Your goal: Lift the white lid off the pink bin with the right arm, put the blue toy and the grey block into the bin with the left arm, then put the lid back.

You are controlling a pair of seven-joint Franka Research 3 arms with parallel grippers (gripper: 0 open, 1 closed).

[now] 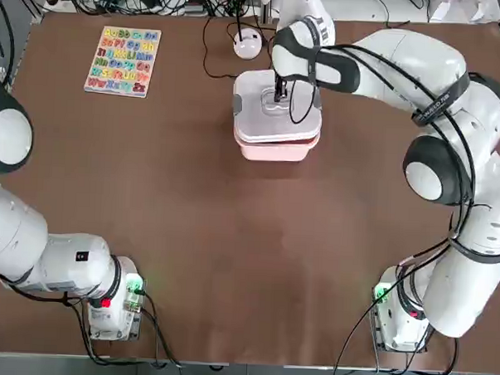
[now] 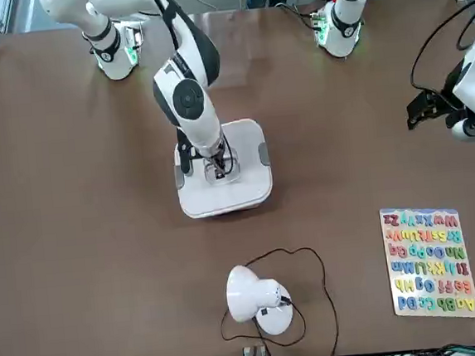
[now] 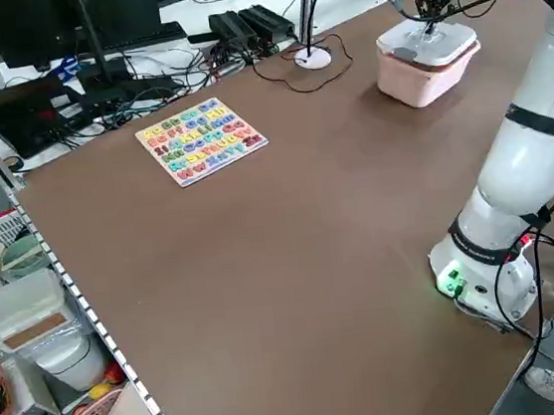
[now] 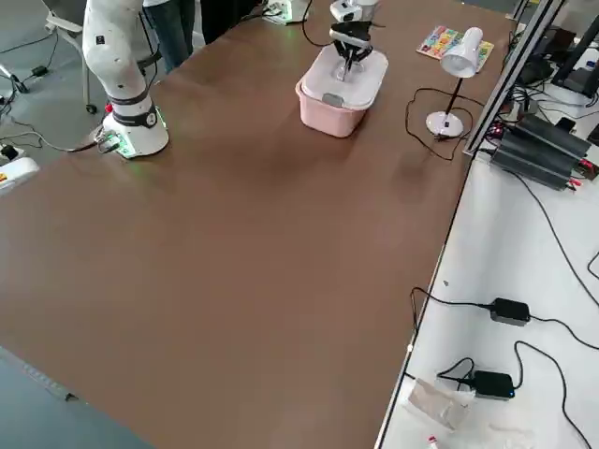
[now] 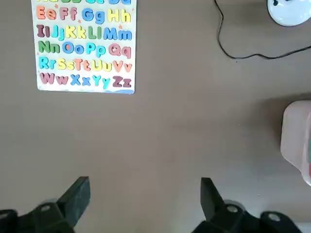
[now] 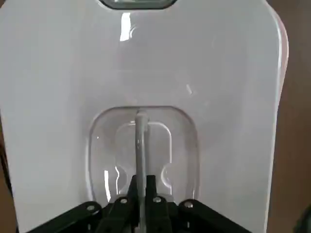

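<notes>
Right gripper [image 6: 140, 187] clenched on handle rib of white lid [image 1: 270, 109], lid seated atop pink bin [image 1: 276, 149], table's 12 o'clock. Left gripper [image 5: 141, 199] released, idle, 9 o'clock. Alphabet puzzle seen.

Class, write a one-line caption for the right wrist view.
Right gripper shut on the white lid's recessed handle.

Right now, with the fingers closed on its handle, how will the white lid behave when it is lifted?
The white lid looks like stiff moulded plastic, so it should stay flat. It is probably light. The right gripper pinches only a thin central rib, so the lid may tilt or swing a little.
</notes>
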